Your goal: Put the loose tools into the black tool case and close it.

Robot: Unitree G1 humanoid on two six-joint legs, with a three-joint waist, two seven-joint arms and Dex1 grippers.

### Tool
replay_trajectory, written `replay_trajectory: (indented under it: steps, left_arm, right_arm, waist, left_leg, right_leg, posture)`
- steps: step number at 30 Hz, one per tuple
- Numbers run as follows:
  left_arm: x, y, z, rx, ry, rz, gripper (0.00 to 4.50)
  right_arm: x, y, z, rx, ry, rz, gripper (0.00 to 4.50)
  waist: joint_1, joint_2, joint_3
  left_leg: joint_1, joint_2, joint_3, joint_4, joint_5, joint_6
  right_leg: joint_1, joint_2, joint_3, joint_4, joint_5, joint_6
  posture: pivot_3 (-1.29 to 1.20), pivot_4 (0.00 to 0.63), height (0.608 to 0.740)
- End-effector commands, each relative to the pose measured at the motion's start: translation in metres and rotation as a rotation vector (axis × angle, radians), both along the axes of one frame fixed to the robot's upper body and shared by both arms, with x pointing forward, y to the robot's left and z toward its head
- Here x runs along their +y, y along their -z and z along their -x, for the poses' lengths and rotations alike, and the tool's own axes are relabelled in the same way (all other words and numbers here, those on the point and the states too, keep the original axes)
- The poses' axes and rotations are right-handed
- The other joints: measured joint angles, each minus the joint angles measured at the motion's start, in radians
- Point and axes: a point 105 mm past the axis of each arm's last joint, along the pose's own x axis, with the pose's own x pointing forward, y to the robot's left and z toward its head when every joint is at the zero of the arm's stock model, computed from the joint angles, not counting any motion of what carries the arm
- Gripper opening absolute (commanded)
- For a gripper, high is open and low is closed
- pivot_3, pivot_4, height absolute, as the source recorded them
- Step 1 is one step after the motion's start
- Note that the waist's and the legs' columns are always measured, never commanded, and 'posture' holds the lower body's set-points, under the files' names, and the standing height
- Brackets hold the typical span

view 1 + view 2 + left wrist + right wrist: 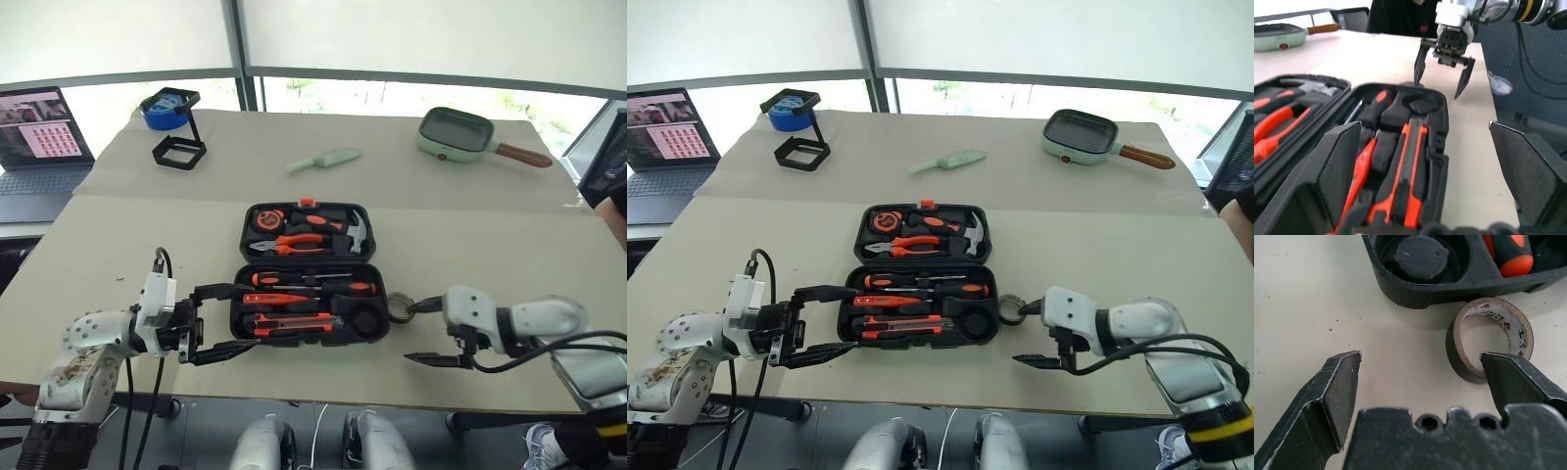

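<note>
The black tool case (383, 294) lies open at the table's centre, its lid half behind. In the front half rest two black-and-orange screwdrivers (313, 282), a small orange screwdriver (282, 298) and the utility knife (292, 322). Its round slot (1418, 257) is empty. The small dark tape roll (1492, 338) lies on the table just past the case's right front corner. My right gripper (1420, 357) is open and tilted down, with one finger over the roll's near rim and nothing held. At the case's left end my left gripper (225, 321) stands open and level, pointing at the case.
Orange-handled pliers (299, 242), a hammer and a tape measure sit in the lid half. A mint-green knife (324, 160), a green pan (456, 134) and a black frame with blue tape (174, 122) lie at the back. A laptop (39, 132) stands far left.
</note>
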Motion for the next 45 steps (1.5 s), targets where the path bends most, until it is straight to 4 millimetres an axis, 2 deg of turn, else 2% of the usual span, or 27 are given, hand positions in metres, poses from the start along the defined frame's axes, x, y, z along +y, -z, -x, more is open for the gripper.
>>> replay_trajectory:
  steps: [1, 4, 6, 8, 11, 15, 19, 21, 23, 25, 27, 29, 32, 35, 41, 45]
  left_arm:
    - [-0.011, 0.0, 0.006, -0.016, 0.049, -0.004, 4.48]
    - [-0.013, -0.001, 0.005, -0.019, 0.054, 0.0, 4.48]
    - [-0.013, 0.001, 0.005, -0.02, 0.052, -0.005, 4.5]
    - [-0.014, 0.002, 0.005, -0.02, 0.054, -0.009, 4.5]
    - [-0.014, 0.004, 0.005, -0.02, 0.058, -0.013, 4.5]
    - [-0.014, 0.003, 0.005, -0.032, 0.063, -0.014, 4.5]
    - [-0.017, 0.001, 0.01, -0.04, 0.119, 0.004, 4.5]
    - [-0.018, 0.001, 0.012, -0.048, 0.125, 0.007, 4.5]
    - [-0.015, 0.002, 0.014, -0.055, 0.121, 0.007, 4.5]
    - [-0.012, 0.004, 0.014, -0.054, 0.111, -0.001, 4.5]
    - [-0.008, 0.006, 0.012, -0.055, 0.09, -0.005, 4.5]
    - [-0.005, 0.007, 0.01, -0.059, 0.068, -0.005, 4.5]
    - [-0.001, 0.009, 0.011, -0.059, 0.052, -0.005, 4.5]
    - [-0.001, 0.012, 0.014, -0.051, 0.046, -0.015, 4.5]
    - [-0.004, 0.01, 0.018, -0.049, 0.025, -0.018, 4.5]
    - [-0.004, 0.011, 0.021, -0.044, 0.014, -0.026, 4.5]
  right_arm:
    - [0.005, -0.001, -0.008, -0.027, -0.003, 0.015, 4.5]
    - [0.008, -0.006, -0.015, -0.046, 0.0, 0.019, 4.5]
    - [0.011, -0.005, -0.014, -0.023, -0.008, 0.018, 3.99]
    - [0.015, -0.008, -0.014, -0.017, -0.008, 0.006, 3.68]
    - [0.015, -0.011, -0.015, -0.01, -0.003, 0.01, 2.79]
    - [0.012, -0.014, -0.015, -0.002, 0.006, 0.024, 1.38]
    - [0.0, -0.022, -0.017, 0.022, 0.056, 0.037, 0.07]
    - [-0.006, -0.027, -0.014, 0.055, 0.07, 0.021, 0.02]
    - [-0.005, -0.042, -0.009, 0.085, 0.048, -0.003, 0.02]
    - [0.003, -0.058, -0.006, 0.107, 0.025, -0.055, 0.02]
    - [0.022, -0.074, -0.002, 0.146, -0.02, -0.162, 0.02]
    - [0.041, -0.081, 0.0, 0.137, -0.074, -0.21, 0.02]
    - [0.068, -0.077, 0.009, 0.184, -0.141, -0.249, 0.02]
    - [0.082, -0.056, 0.016, 0.231, -0.172, -0.215, 0.02]
    - [0.073, -0.034, 0.007, 0.219, -0.137, -0.108, 0.02]
    - [0.073, -0.03, 0.002, 0.178, -0.131, -0.087, 0.02]
  waist:
    - [-0.003, -0.001, 0.0]
    - [-0.007, -0.002, 0.0]
    - [-0.007, -0.002, 0.0]
    - [-0.007, -0.002, 0.0]
    - [-0.007, -0.002, 0.0]
    - [-0.006, -0.002, 0.0]
    - [-0.006, -0.002, 0.0]
    - [-0.005, -0.002, 0.0]
    - [-0.006, -0.002, 0.0]
    - [-0.008, -0.002, 0.0]
    - [-0.014, -0.002, 0.001]
    - [-0.015, -0.002, 0.001]
    - [-0.009, -0.002, 0.001]
    - [-0.007, -0.002, 0.001]
    - [-0.004, -0.002, 0.001]
    - [-0.006, -0.002, 0.001]
  left_leg:
    - [0.0, 0.0, 0.0, 0.0, 0.0, 0.0]
    - [0.001, 0.001, -0.001, 0.0, -0.003, 0.004]
    - [0.001, 0.001, -0.001, 0.0, -0.002, 0.004]
    - [0.001, 0.002, -0.001, 0.0, -0.002, 0.004]
    - [0.001, 0.002, -0.002, 0.0, -0.002, 0.004]
    - [0.001, 0.001, -0.001, 0.0, -0.002, 0.004]
    - [0.0, 0.001, -0.001, 0.0, -0.002, 0.003]
    - [0.0, 0.001, -0.001, 0.0, -0.001, 0.003]
    - [-0.001, 0.001, -0.001, 0.0, -0.002, 0.003]
    - [-0.001, 0.001, -0.001, 0.0, -0.002, 0.004]
    - [-0.001, 0.002, -0.001, 0.0, -0.003, 0.005]
    - [0.0, 0.002, -0.002, 0.0, -0.003, 0.004]
    - [0.0, 0.003, -0.004, 0.0, -0.002, 0.003]
    - [-0.001, 0.003, -0.004, 0.0, -0.002, 0.003]
    - [-0.006, 0.0, -0.002, 0.002, 0.0, 0.0]
    - [-0.006, 0.0, -0.001, 0.002, -0.001, 0.001]
  right_leg:
    - [0.0, 0.0, 0.0, 0.0, 0.0, 0.0]
    - [0.0, 0.0, 0.0, 0.001, 0.0, 0.0]
    - [0.0, -0.001, 0.0, 0.002, 0.0, 0.0]
    - [0.0, -0.001, 0.0, 0.002, 0.0, 0.0]
    - [0.0, 0.0, 0.0, 0.002, 0.0, 0.0]
    - [0.0, -0.001, 0.0, 0.002, 0.0, 0.0]
    - [-0.001, -0.001, 0.0, 0.001, 0.0, 0.0]
    - [-0.001, -0.001, 0.0, 0.001, 0.0, 0.0]
    - [-0.001, -0.002, 0.0, 0.001, 0.0, 0.0]
    - [-0.001, -0.002, 0.0, 0.0, 0.0, -0.001]
    - [-0.002, -0.002, 0.0, 0.001, 0.001, -0.001]
    - [-0.002, -0.002, 0.0, 0.001, 0.0, -0.001]
    - [-0.002, -0.002, -0.001, 0.001, 0.001, -0.002]
    - [-0.002, -0.002, -0.001, 0.001, 0.001, -0.002]
    - [-0.005, -0.003, -0.001, 0.0, 0.004, -0.005]
    - [-0.005, -0.003, -0.001, 0.0, 0.004, -0.004]
  posture:
    - [0.0, 0.15, 0.74]
    - [0.0, 0.15, 0.74]
    - [0.0, 0.15, 0.74]
    - [0.0, 0.15, 0.74]
    - [0.0, 0.15, 0.74]
    - [0.0, 0.15, 0.74]
    - [0.0, 0.15, 0.74]
    - [0.0, 0.15, 0.74]
    - [0.0, 0.15, 0.74]
    - [0.0, 0.15, 0.74]
    - [0.0, 0.15, 0.74]
    - [0.0, 0.15, 0.74]
    - [0.0, 0.15, 0.74]
    - [0.0, 0.15, 0.74]
    - [0.0, 0.15, 0.74]
    - [0.0, 0.15, 0.74]
